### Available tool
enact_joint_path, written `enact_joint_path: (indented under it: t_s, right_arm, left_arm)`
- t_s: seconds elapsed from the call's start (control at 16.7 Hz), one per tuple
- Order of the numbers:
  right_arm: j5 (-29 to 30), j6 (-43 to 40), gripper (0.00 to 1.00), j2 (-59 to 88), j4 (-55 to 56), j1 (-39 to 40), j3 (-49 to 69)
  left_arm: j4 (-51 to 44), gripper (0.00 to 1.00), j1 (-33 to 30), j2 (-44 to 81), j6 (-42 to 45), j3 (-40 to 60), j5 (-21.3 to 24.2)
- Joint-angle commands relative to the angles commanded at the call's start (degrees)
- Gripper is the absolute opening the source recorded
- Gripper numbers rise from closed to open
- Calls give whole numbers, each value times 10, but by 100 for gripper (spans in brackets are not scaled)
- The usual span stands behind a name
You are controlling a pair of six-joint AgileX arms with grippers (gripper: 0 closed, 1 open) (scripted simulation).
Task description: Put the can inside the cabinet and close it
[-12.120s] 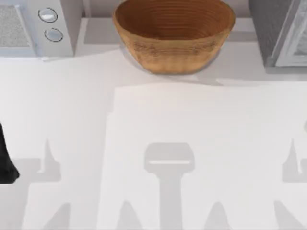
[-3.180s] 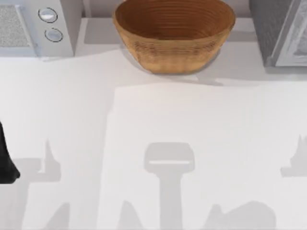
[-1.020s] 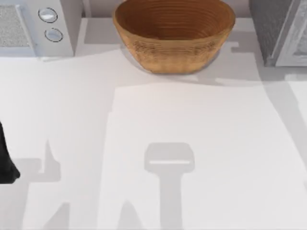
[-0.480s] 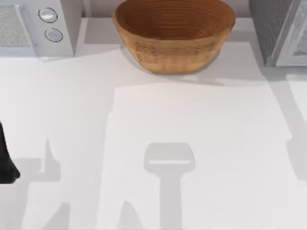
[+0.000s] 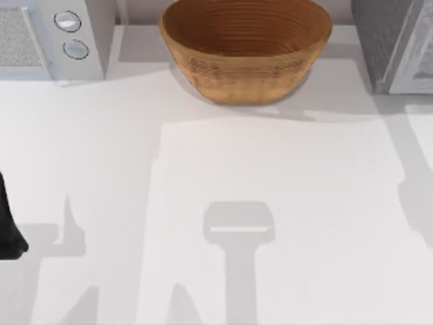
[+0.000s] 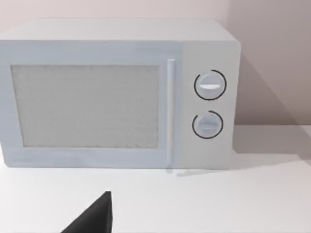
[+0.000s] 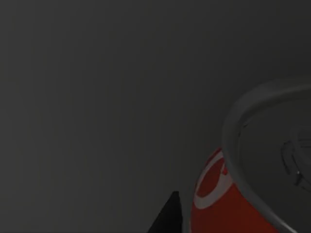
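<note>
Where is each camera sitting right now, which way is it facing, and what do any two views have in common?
Top view: above the table, looking down on the wicker basket; the left arm is parked at the left edge.
Left wrist view: low, facing the microwave front; a dark fingertip shows.
Right wrist view: dark, close on a red can.
Shared: top and left wrist views both show the microwave's two dials.

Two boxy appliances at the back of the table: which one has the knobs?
The microwave at the back left: two round knobs stacked beside its mesh door. The grey cabinet at the back right shows none.
</note>
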Motion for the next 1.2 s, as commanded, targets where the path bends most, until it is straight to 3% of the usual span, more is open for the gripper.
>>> enact_joint_path:
  t_s: [0.18, 0.96, 1.2]
  right_arm:
    - [0, 0, 0, 0, 0, 0, 0]
    - [0, 0, 98, 0, 0, 0, 0]
    - [0, 0, 100, 0, 0, 0, 0]
  left_arm:
    - [0, 100, 0, 0, 0, 0, 0]
    - [0, 100, 0, 0, 0, 0, 0]
    - [0, 100, 0, 0, 0, 0, 0]
